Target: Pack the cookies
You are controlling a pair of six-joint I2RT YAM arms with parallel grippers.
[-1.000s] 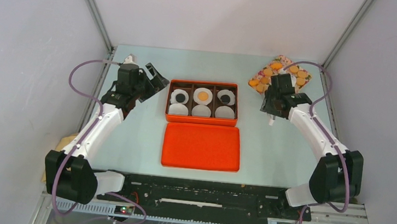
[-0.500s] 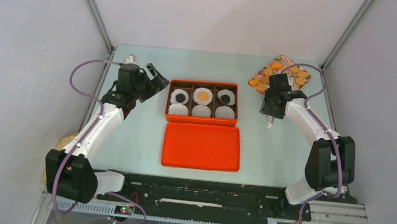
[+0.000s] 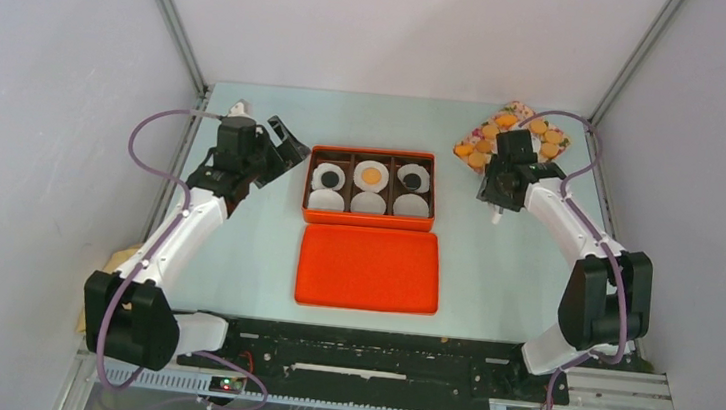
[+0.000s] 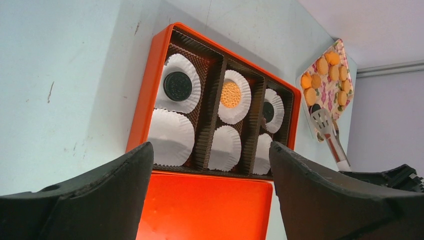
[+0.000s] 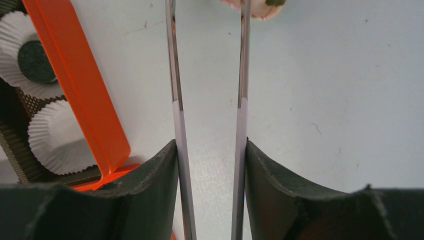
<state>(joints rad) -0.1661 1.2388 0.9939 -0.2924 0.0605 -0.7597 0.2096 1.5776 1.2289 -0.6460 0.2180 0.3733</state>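
The orange box (image 3: 374,152) holds white liners; a dark cookie (image 3: 329,177), an orange cookie (image 3: 372,176) and another dark cookie (image 3: 411,180) lie in the back row. Several orange cookies (image 3: 485,146) sit on a floral plate (image 3: 517,109) at the back right. My right gripper (image 3: 497,186) is shut on metal tongs (image 5: 173,75), whose arms stand apart and point at the plate edge (image 5: 255,5). My left gripper (image 4: 210,146) is open and empty, left of the box. The box (image 4: 155,90) also shows in the left wrist view.
The orange box lid (image 3: 368,268) lies flat just in front of the box. The front-row liners (image 3: 369,203) hold nothing. The tongs (image 4: 327,132) are right of the box, tips over the plate's near edge, in the left wrist view. Grey walls close the table on three sides.
My right wrist has shifted slightly back toward the plate with the tongs, and the right arm's elbow has swung in. The left arm has not moved.
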